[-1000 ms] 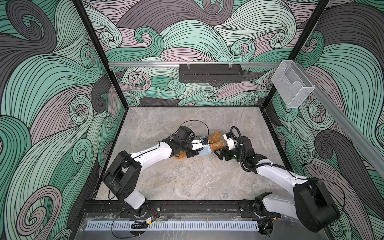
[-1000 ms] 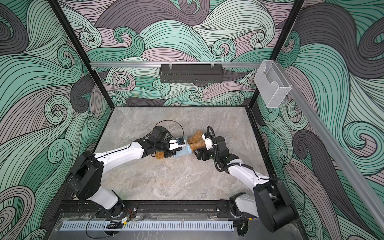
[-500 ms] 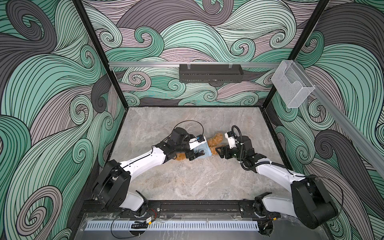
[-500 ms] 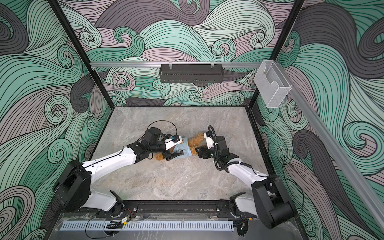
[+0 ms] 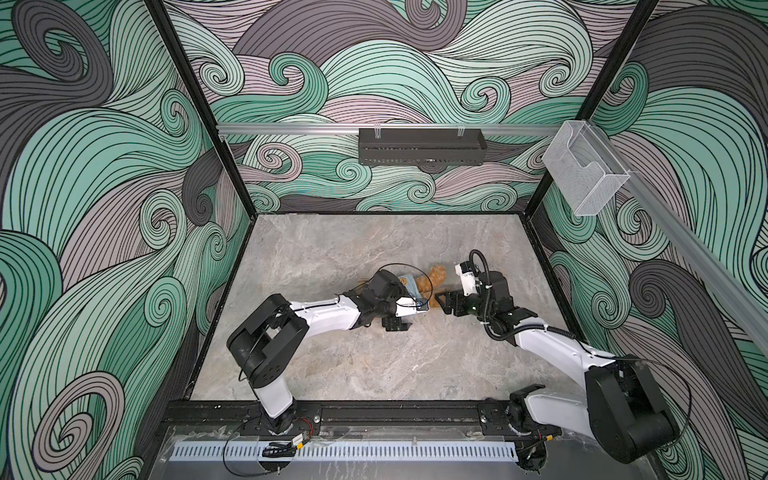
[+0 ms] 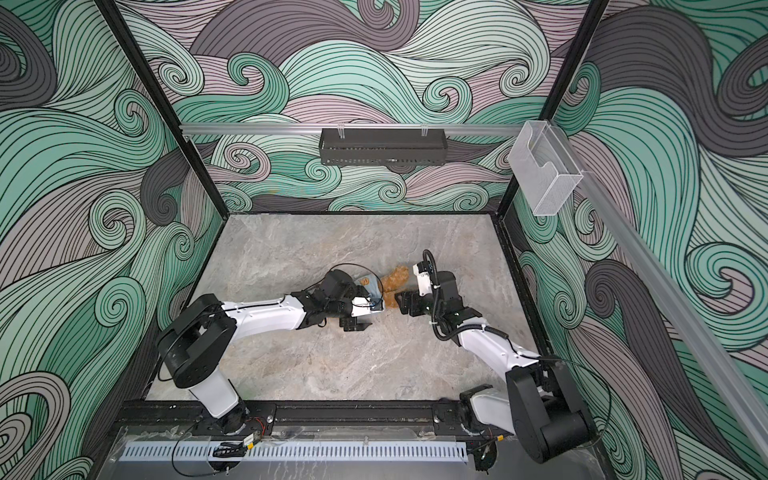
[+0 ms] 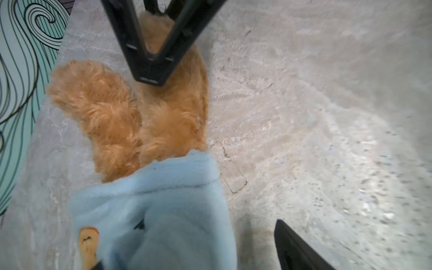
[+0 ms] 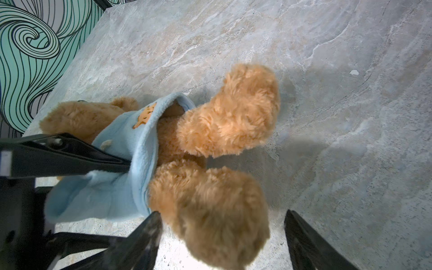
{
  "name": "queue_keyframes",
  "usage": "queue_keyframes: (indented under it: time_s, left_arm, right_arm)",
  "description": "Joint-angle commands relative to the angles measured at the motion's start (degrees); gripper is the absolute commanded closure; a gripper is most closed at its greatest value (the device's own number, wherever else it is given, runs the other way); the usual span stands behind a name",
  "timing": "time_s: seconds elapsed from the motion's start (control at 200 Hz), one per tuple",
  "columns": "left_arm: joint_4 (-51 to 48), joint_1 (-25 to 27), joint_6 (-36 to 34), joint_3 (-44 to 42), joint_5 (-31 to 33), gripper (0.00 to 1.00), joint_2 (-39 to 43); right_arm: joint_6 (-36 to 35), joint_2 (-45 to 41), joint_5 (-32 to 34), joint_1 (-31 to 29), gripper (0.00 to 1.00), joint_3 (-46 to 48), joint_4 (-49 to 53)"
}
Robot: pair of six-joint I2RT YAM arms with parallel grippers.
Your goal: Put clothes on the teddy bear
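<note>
The left gripper (image 5: 409, 316) was pinching the little blue fleece coat (image 8: 121, 194) a second ago. Now it gapes wide, with the coat's edge loose between its fingers. The right gripper (image 8: 219, 219) stands wide too, and one leg of the teddy bear (image 8: 229, 112) sits between its fingers, not squeezed. The bear lies on the grey desk (image 8: 327, 117), right between both grippers. The coat (it has an orange bear patch) covers the bear's tummy, and both furry legs stick out bare.
</note>
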State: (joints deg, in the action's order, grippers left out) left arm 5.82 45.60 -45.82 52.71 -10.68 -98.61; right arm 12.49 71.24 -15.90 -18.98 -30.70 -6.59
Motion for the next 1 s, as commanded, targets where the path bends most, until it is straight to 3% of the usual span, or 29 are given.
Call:
queue_keyframes:
  time_s: [0.0,0.22,0.375,0.515,0.685,0.845,0.995]
  left_arm:
    - [2.55,1.06,-2.22,2.18,10.19,0.24,-2.44]
    - [6.33,0.89,0.2,2.04,13.09,0.66,-5.23]
    - [1.14,-2.93,4.53,2.93,1.78,0.97,-1.58]
    - [-7.64,-10.62,9.19,4.51,-17.76,0.99,5.22]
    - [-16.34,-18.3,10.49,7.16,-32.58,1.0,10.04]
    - [-27.25,-21.32,4.98,13.1,-43.39,1.0,9.5]
    - [-34.11,-21.84,2.01,17.66,-49.15,1.0,7.53]
  right_arm:
    - [0.87,-0.73,-1.2,0.52,0.18,0.99,-0.62]
    - [-0.54,-0.92,-1.49,1.04,0.18,1.46,-1.47]
    - [-5.53,-3.36,-4.28,1.05,0.17,4.19,-10.98]
    - [-12.26,-3.48,-8.53,0.08,0.14,4.12,-18.24]
    - [-23.06,-3.62,-11.96,-5.47,0.12,4.51,-24.53]
    - [-30.86,-3.84,-13.06,-10.76,0.13,2.64,-23.42]
    - [-34.61,-3.27,-14.65,-12.92,0.15,0.39,-21.21]
